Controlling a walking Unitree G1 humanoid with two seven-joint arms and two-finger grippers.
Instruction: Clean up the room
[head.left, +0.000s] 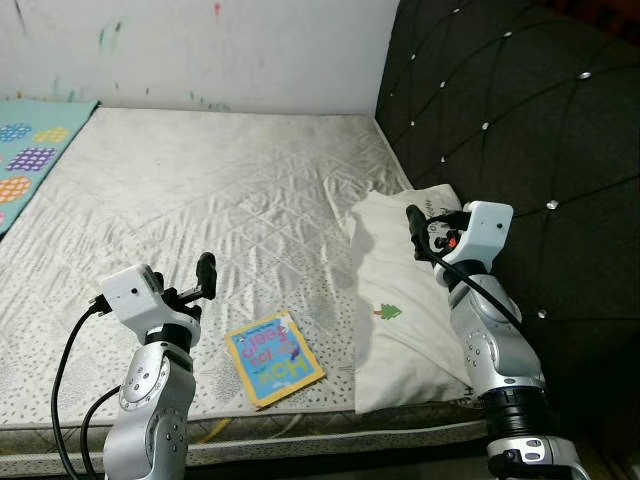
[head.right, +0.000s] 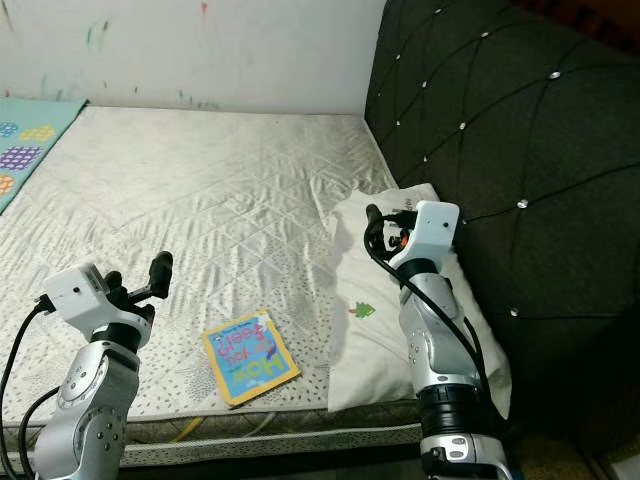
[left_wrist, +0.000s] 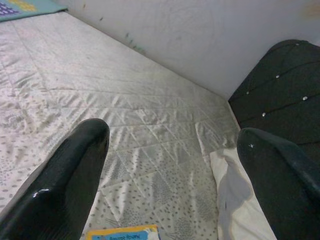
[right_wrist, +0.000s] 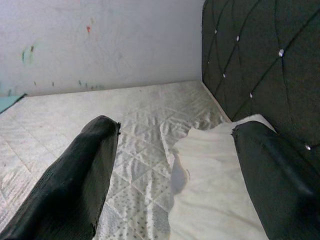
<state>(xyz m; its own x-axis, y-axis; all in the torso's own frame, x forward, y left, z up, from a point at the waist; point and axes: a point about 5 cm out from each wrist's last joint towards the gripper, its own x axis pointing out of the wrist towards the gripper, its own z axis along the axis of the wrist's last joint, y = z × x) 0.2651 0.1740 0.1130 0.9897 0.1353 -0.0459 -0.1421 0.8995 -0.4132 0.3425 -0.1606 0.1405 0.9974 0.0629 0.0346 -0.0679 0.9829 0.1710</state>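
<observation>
A thin children's book (head.left: 275, 358) with a blue cover and yellow border lies flat near the front edge of the grey-white quilted mattress (head.left: 220, 200). To its right a white pillow (head.left: 400, 310) with a small green tree print rests against the headboard. My left gripper (head.left: 203, 272) hovers open just left of the book and above the mattress, holding nothing. The right gripper (head.left: 418, 225) is raised over the pillow's upper part, open and empty. In the left wrist view the book's top edge (left_wrist: 125, 232) peeks in between the fingers (left_wrist: 75, 165).
A dark tufted headboard (head.left: 520, 120) rises along the right side. A white wall (head.left: 200, 50) with paint marks stands behind the bed. A teal patterned play mat (head.left: 30, 150) covers the far left corner. The mattress edge runs along the front.
</observation>
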